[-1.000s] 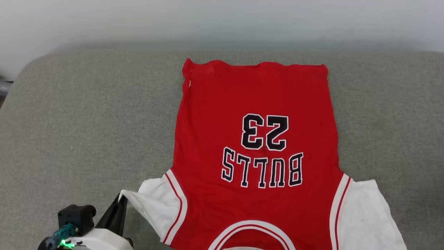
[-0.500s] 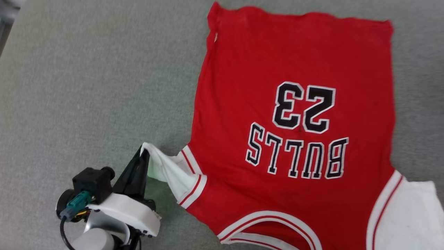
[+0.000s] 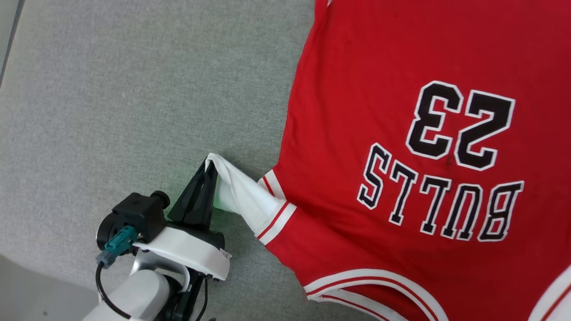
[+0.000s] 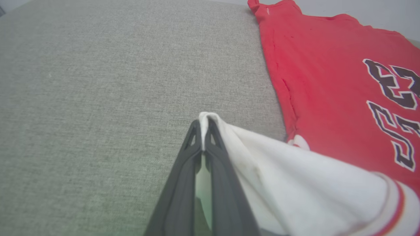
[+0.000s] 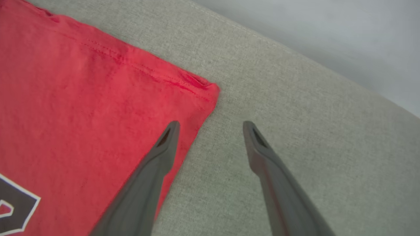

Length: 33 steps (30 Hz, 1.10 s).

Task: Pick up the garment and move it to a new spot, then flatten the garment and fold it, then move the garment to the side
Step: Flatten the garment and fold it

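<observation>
The grey fabric-covered surface (image 3: 111, 111) takes the left part of the head view, and its left edge shows at the far left; near its front edge the left gripper (image 3: 208, 166) points up and slightly to the right, with a black wrist camera (image 3: 138, 214) just beside it; its two dark fingers are clenched together on the tip of a white sleeve (image 3: 245, 198), and a small tuft of white cloth stands out above the fingertips in the left wrist view; the sleeve is drawn into a narrow fold that rises from the striped shoulder trim to the fingertips; to the right of it the red jersey T-shirt (image 3: 379, 89) lies spread flat on the surface with the printed side up; its black-and-white lettering (image 3: 446, 174) reads "23" and "BULLS" upside down from the head camera, so the neck trim (image 3: 379, 281) is at the near side and the hem at the far side; in the right wrist view the right gripper (image 5: 211, 124) has its fingers wide apart across the side edge of the shirt, one finger over the red cloth and the other over the grey surface, with the hem corner (image 5: 208, 87) just beyond the tips; I cannot tell if these fingers touch anything; a pale wall (image 5: 328, 39) stands behind the far edge.
</observation>
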Available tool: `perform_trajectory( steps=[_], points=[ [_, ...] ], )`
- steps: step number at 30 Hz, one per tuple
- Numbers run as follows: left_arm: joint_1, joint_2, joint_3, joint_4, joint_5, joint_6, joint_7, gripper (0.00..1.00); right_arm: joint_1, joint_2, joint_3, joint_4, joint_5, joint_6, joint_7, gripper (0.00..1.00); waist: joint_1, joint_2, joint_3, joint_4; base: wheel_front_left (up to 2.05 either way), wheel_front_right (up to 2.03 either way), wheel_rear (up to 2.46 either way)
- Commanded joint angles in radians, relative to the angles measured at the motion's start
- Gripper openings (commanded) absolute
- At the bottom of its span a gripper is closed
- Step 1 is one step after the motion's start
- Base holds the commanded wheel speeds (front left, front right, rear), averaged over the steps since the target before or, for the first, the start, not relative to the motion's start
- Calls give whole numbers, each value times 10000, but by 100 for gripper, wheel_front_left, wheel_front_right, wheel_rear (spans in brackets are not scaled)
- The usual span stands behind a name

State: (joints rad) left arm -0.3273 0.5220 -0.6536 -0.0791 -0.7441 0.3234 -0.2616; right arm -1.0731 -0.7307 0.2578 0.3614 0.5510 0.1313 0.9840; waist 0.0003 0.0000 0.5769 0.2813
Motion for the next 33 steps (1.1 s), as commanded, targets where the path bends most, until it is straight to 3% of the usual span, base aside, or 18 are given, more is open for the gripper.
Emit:
perform_trajectory(
  steps=[1,6,12,13,14,15,24,33],
  points=[
    [-155,-143,101,45,117,-86,-44,0,-182,39,-43,240,-15,-10,84,100,-3,0,349,288,0,0,0],
    [-220,-516,308,180,404,-346,-37,0,143,194,-64,823,-78,-8,94,100,-3,0,704,485,0,0,0],
    [-168,-861,479,481,640,-646,-34,0,1191,3,659,1281,-32,-4,449,100,-3,0,811,540,0,0,0],
    [-172,-897,513,540,650,-678,-34,0,1259,-44,705,1292,2,-4,440,82,-3,0,809,539,0,0,0],
    [-179,-942,547,590,681,-734,-34,0,1265,-98,750,1252,-12,-4,322,34,-3,0,801,535,0,0,0],
    [-178,-990,585,649,707,-762,-34,0,1236,-119,740,1238,-3,-4,208,0,-3,0,777,526,0,0,0],
    [270,-1161,934,1108,858,-1006,-34,0,472,-140,872,807,-10,-11,-1667,0,-3,0,-177,173,0,0,0],
    [1159,-1021,1295,1411,683,-1025,-36,0,1745,-1240,1865,-325,878,-11,-3227,0,-3,0,-1782,-562,0,0,0]
  ],
)
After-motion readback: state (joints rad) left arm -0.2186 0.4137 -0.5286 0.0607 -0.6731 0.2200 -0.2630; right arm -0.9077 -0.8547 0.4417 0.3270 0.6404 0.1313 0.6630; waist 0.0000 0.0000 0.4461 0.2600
